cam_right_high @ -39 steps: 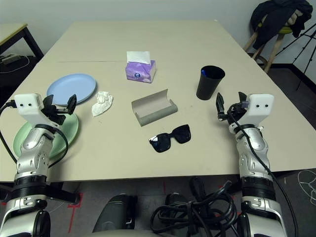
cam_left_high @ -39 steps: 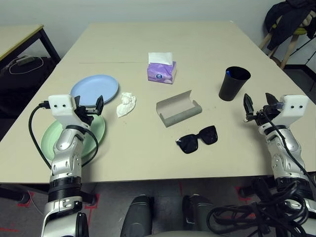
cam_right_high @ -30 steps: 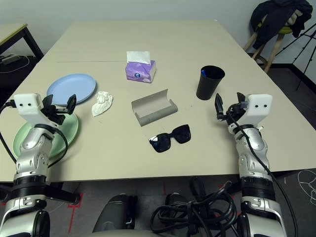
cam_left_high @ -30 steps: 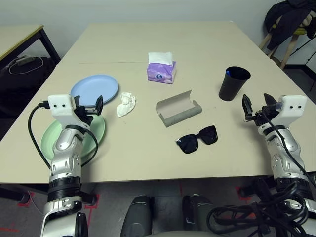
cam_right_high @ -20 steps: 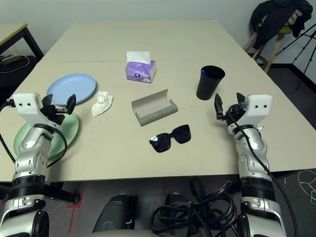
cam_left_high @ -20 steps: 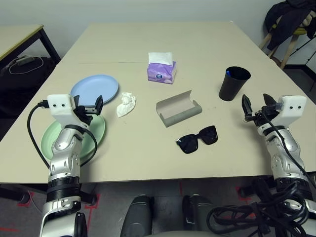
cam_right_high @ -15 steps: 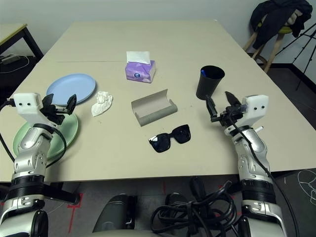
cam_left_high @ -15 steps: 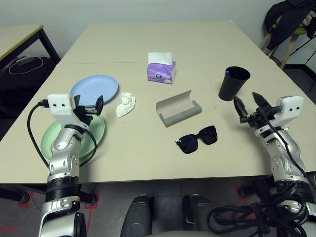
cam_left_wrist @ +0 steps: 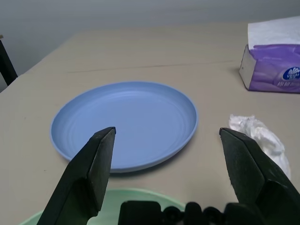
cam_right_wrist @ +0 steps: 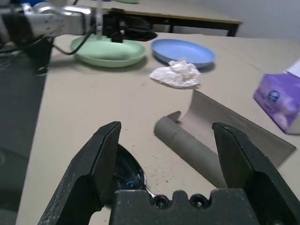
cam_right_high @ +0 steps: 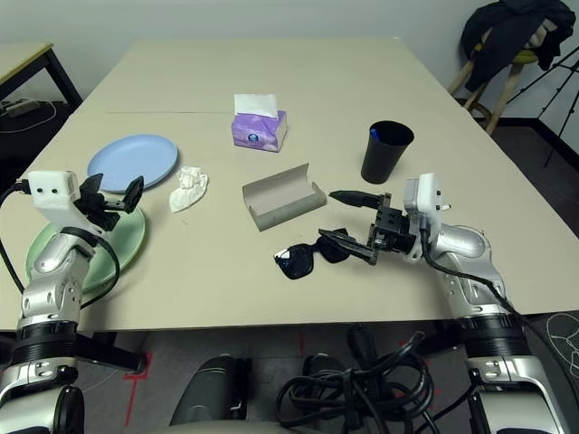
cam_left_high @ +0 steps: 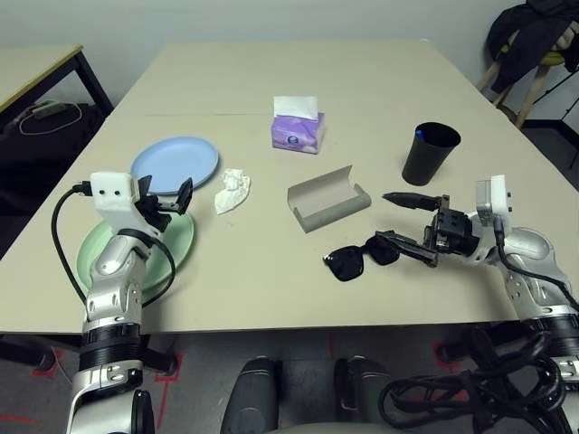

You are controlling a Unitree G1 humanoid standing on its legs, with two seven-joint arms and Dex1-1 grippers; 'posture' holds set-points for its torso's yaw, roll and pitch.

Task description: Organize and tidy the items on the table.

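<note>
On the beige table point(cam_left_high: 362, 72) lie black sunglasses point(cam_left_high: 360, 255), an open grey glasses case point(cam_left_high: 327, 197), a crumpled tissue point(cam_left_high: 232, 190), a purple tissue box point(cam_left_high: 297, 131) and a black cup point(cam_left_high: 429, 154). My right gripper point(cam_left_high: 393, 219) is open and turned sideways, its fingers pointing left just above the sunglasses' right end point(cam_right_wrist: 126, 171). My left gripper point(cam_left_high: 167, 201) is open above the mint green plate point(cam_left_high: 176, 237), facing the pale blue plate point(cam_left_wrist: 124, 124). No white pens show.
A smaller table point(cam_left_high: 27, 68) stands at the far left. A stool with dark clothing point(cam_left_high: 534, 36) is at the back right. Cables point(cam_left_high: 452, 398) lie on the floor below the table's near edge.
My right arm has swung left from beside the cup to the sunglasses, with the gripper turned sideways and still open. The left arm has not moved.
</note>
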